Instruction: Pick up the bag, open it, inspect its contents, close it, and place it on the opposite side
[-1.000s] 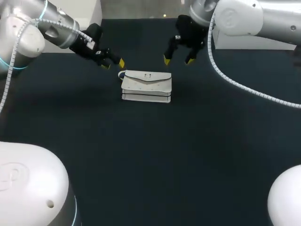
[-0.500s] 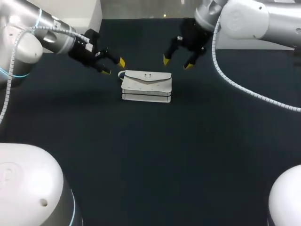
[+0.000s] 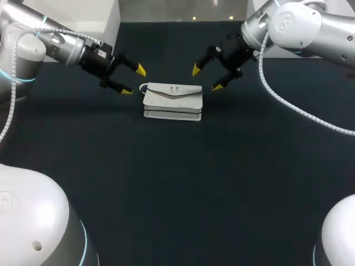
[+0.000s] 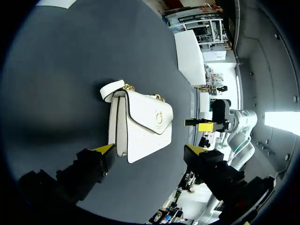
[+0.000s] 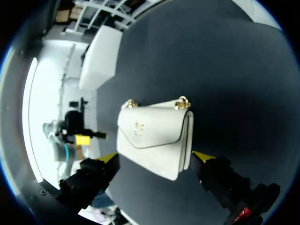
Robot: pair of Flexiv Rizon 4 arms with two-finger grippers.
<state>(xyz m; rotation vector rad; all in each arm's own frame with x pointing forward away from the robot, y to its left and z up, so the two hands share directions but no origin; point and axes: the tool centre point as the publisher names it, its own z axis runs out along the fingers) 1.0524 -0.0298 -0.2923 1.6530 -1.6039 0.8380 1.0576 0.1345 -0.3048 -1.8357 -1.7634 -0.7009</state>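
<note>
Head view shows the small white leather flap bag [image 3: 173, 101] lying closed on the dark table [image 3: 177, 183], toward the far side. My left gripper [image 3: 134, 81] and my right gripper [image 3: 206, 78] stand wide open, holding nothing, one near each end of the bag.

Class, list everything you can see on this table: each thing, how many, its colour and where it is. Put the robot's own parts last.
bag: one, white with gold clasp and chain fittings, flap shut, on the table's far middle.
table: one, dark, under everything.
left end effector: one, black with yellow tips, open, beside the bag's left end, not touching.
right end effector: one, black with yellow tips, open, by the bag's right end, not touching.
</note>
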